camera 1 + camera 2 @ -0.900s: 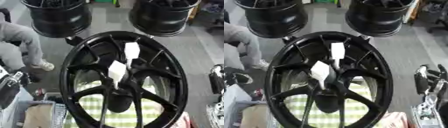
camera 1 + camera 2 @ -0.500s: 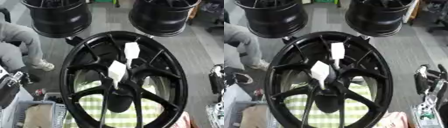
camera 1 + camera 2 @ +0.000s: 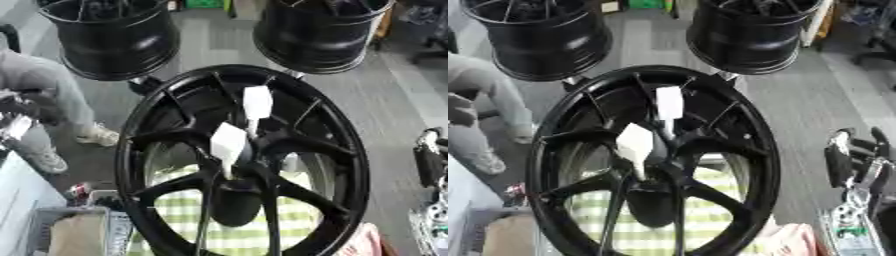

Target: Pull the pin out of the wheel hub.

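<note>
The black wheel hub [image 3: 241, 165] lies flat in the middle of the view, its spokes meeting at a dark centre, with a green-and-white checked cloth [image 3: 219, 215] showing through the lower openings. Two white, tag-like pieces sit on it — one [image 3: 229, 142] near the centre and one [image 3: 256, 102] higher, toward the rim. Either may be the pin or a flag tied to it; I cannot tell which.

The right hand [image 3: 855, 165] shows at the right edge, well apart from the hub, fingers up and seemingly relaxed, grasping nothing. The left hand is not clearly in view.

The step in hand looks like the reach, not yet begun. To do it well, bring the right hand in toward the hub's centre, pinch the white piece near its base rather than its free end, and draw it straight out along its own axis — a sideways tug could bind it or rock the flat-lying wheel.
</note>
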Controlling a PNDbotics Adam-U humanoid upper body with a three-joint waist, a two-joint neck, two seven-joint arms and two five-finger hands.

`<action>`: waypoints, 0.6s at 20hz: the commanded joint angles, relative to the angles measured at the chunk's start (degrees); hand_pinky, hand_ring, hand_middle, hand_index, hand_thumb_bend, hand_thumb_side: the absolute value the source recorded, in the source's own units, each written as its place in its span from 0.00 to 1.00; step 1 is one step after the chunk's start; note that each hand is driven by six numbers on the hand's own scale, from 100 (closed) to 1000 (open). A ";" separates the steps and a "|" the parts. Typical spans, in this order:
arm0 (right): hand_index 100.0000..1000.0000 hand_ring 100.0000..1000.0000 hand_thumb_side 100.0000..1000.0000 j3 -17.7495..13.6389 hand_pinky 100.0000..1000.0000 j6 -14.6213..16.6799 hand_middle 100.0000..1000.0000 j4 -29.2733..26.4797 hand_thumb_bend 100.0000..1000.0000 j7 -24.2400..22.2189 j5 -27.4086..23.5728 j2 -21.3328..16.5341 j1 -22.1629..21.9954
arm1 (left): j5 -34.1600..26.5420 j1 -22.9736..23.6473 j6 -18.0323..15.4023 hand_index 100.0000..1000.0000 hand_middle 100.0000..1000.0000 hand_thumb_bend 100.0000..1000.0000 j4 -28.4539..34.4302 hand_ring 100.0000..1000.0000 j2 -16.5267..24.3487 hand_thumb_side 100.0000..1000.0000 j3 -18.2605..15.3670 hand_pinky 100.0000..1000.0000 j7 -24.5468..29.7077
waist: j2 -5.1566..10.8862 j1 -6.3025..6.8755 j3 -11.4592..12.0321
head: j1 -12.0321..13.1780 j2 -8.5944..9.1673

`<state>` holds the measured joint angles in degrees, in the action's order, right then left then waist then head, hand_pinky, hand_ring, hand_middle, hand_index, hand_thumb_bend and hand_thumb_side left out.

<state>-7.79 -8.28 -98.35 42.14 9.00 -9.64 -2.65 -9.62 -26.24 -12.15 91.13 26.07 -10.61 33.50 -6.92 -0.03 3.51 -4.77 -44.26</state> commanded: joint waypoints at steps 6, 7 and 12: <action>0.89 0.56 0.51 -0.09 0.53 0.05 0.60 -0.37 0.00 -0.16 0.78 -2.46 -0.18 | -8.24 -18.11 -21.47 0.73 0.66 0.00 -9.83 0.64 17.38 0.17 13.67 0.69 3.23 | 1.25 1.15 -0.73 | -0.03 0.15; 0.89 0.56 0.51 -0.05 0.53 0.03 0.60 -0.35 0.00 -0.20 0.82 -2.59 -0.25 | -7.80 -20.57 -24.15 0.75 0.67 0.00 -11.02 0.64 17.91 0.16 15.85 0.70 4.22 | 1.39 1.29 -0.85 | -0.04 0.15; 0.89 0.56 0.50 0.00 0.53 -0.11 0.60 -0.28 0.00 -0.33 1.04 -3.29 -0.81 | -2.66 -31.13 -36.99 0.77 0.68 0.00 -17.20 0.66 15.75 0.17 26.76 0.71 9.50 | 2.20 1.99 -1.26 | -0.24 0.15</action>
<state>-7.73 -8.37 -98.03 41.88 9.50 -11.44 -3.62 -13.43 -55.94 -34.09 74.85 41.08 14.29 29.81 -5.37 2.07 2.29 -4.83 -44.26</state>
